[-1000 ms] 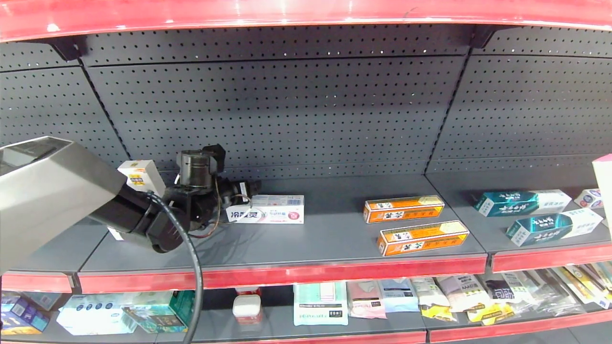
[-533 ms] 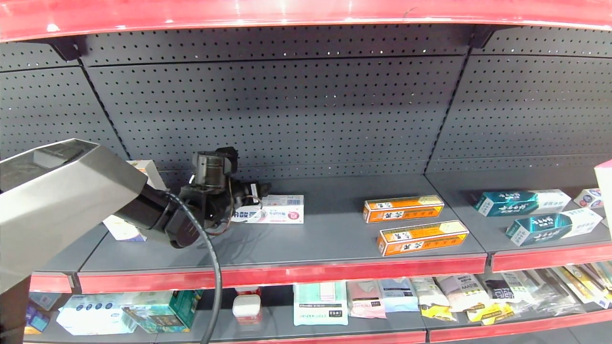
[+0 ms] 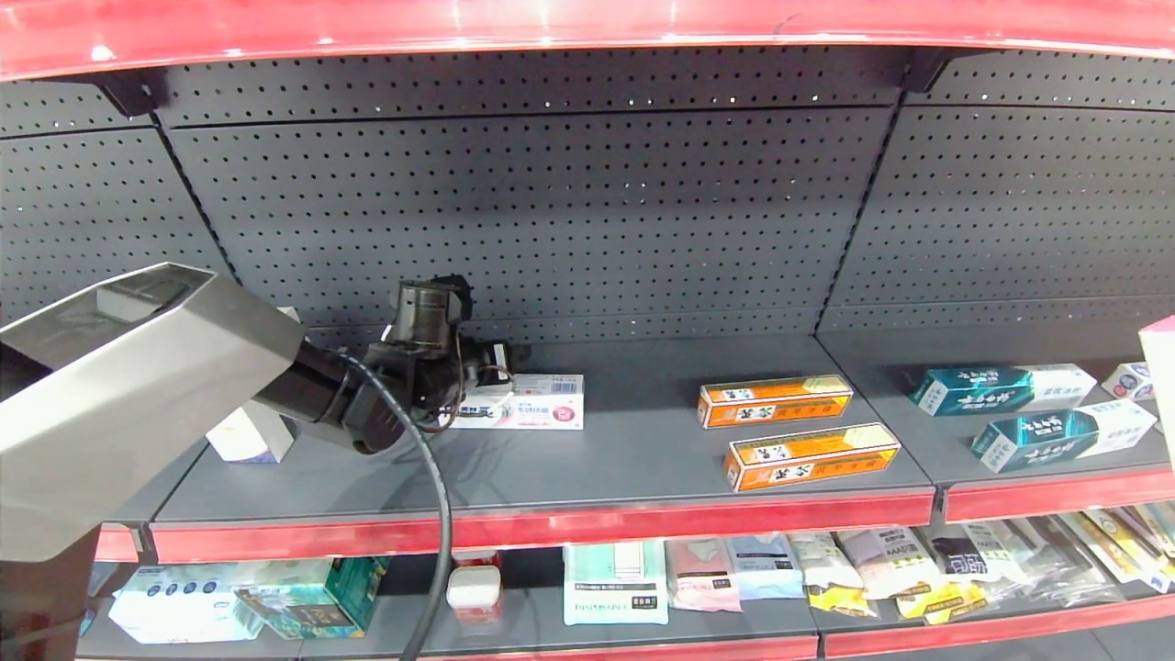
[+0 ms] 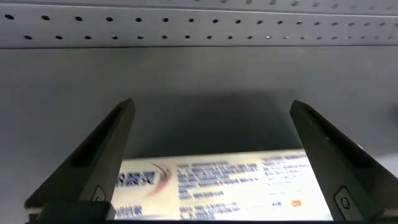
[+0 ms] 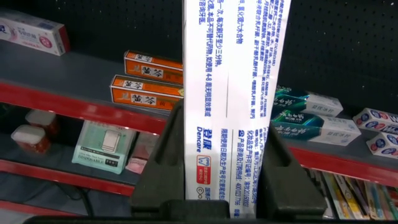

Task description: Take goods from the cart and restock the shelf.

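The left gripper sits low over the shelf, in the left part of the middle bay and close to the pegboard. Its fingers are spread wide. The white box lies flat on the shelf between them, its long side running along the shelf's front edge. In the head view the gripper covers the box's left end. Whether either finger touches the box cannot be told.

The right gripper is clamped on a tall box. This box stands upright between the two fingers, in front of the shelf's right side and off the shelf.

Two orange boxes lie flat in the right half of the middle bay, one behind the other and a little apart, well apart from the white box. Two teal boxes lie in the same way in the next bay to the right. A small box stands at the left end of the middle bay, near the left arm. On the lower shelf lie flat pouches and further packs
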